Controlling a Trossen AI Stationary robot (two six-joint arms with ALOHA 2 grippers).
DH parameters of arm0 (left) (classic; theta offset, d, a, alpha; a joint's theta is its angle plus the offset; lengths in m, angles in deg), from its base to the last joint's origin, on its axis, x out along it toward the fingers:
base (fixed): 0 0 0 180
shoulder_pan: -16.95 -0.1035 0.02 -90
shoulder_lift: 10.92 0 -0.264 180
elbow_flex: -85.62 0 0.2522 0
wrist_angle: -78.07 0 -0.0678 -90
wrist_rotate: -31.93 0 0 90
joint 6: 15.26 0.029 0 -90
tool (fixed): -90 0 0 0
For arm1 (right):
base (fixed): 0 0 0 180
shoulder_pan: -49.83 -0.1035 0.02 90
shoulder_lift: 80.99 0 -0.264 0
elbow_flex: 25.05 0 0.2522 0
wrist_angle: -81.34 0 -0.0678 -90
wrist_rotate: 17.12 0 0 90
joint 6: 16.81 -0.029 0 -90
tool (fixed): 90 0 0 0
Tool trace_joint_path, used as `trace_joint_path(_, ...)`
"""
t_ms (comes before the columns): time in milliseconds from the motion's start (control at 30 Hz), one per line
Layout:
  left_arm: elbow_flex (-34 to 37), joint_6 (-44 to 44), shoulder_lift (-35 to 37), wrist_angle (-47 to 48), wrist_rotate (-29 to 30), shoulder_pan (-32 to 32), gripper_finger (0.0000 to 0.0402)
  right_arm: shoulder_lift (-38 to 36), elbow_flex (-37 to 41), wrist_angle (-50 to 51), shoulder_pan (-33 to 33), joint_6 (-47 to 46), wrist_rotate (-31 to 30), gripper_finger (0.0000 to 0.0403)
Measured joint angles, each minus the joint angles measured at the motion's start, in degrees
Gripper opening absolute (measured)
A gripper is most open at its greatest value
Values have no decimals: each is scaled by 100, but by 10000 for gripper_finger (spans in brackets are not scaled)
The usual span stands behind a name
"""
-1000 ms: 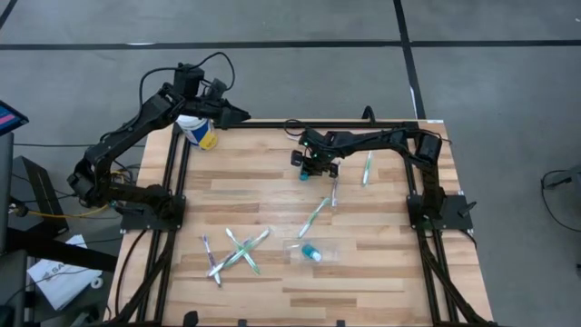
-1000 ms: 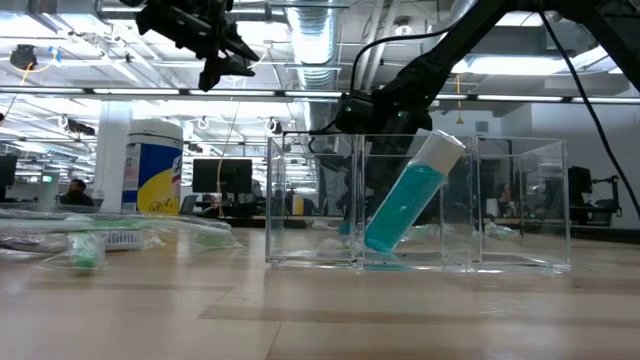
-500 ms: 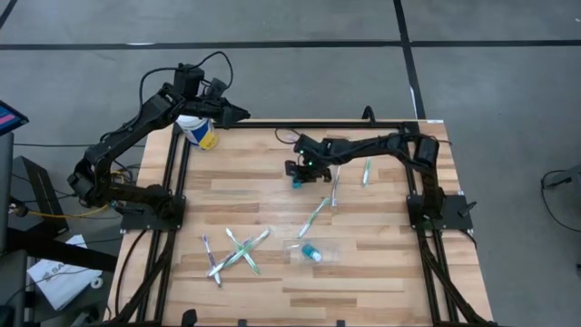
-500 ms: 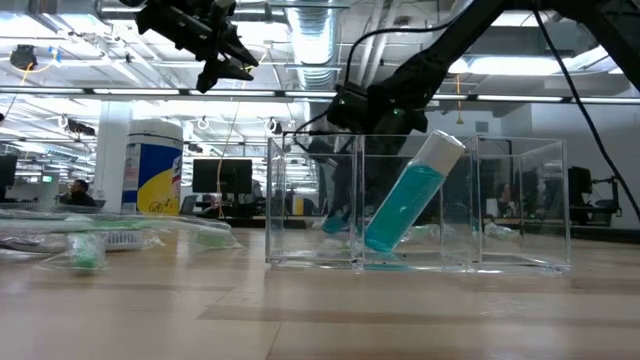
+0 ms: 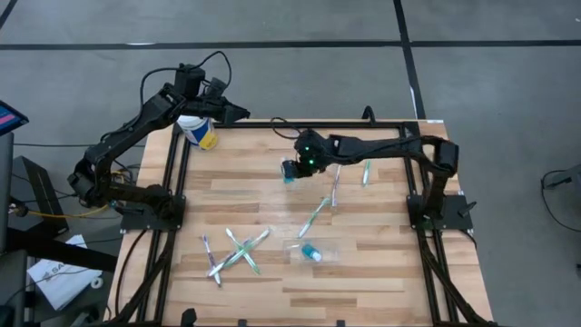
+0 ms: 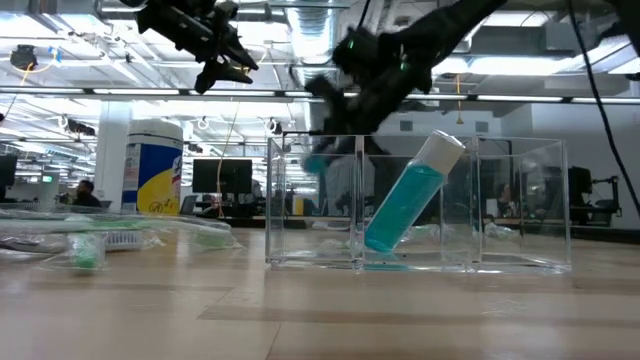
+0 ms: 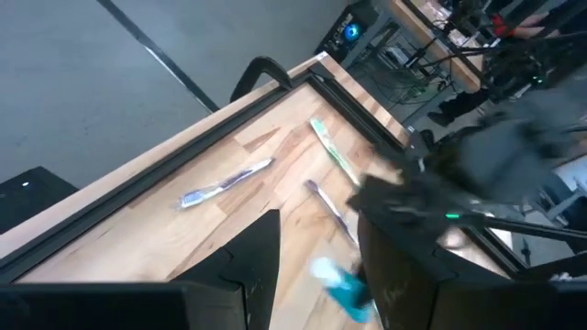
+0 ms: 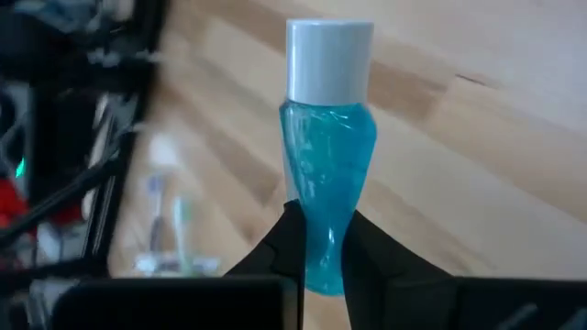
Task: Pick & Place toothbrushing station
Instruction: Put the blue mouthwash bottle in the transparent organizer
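Note:
My right gripper (image 5: 293, 169) hangs over the table's middle, toward the far side, shut on a small teal tube (image 8: 326, 151) with a white cap. The toothbrushing station's clear plastic cup (image 5: 313, 252) stands near the front, and a second teal tube (image 6: 408, 200) leans inside it, base down. Thin toothbrushes lie flat in a crossed group (image 5: 236, 252) at the front left, and others (image 5: 315, 214) lie right of centre. My left gripper (image 5: 240, 114) is held high above the far left corner, open and empty. My right gripper pinches the tube's flattened tail end (image 8: 321, 261) between its two fingers. The fingers come slanting down from the table's right side. The tube sticks out past the fingertips, white cap (image 8: 328, 57) leading, lifted clear of the table.
A white-capped canister with a yellow label (image 5: 200, 133) stands at the far left corner, under my left arm. Two more toothbrushes (image 5: 367, 171) lie near the far right. A black frame (image 5: 177, 173) runs along the table's edges. Bare wood lies between the cup and the held tube.
My right gripper has risen and gone toward the table's left edge, rolling its wrist as it went. The teal tube has come up with it, from close to the tabletop to well clear of it.

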Motion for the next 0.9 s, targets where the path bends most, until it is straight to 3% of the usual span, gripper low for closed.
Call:
trace_joint_path(233, 0, 106, -373, -227, -104, 578, 142, -713, -9, -13, -567, 1087, -623, 31)
trace_joint_path(433, 2, -1287, -871, -1829, -594, 1320, 142, -851, 4, -6, -888, 1603, -1284, 31)
trace_joint_path(567, 1, -1870, -1011, -2612, -516, 1428, 142, -893, -2, -14, -832, 1857, -1517, 31)
trace_joint_path(767, 0, -1917, -1011, -2564, -433, 1468, 142, -1261, 5, -35, -478, 2494, -1729, 31)
trace_joint_path(900, -7, -1657, -1105, -2582, 5, 1783, 143, -1569, -7, -104, -164, 2754, -1584, 31)
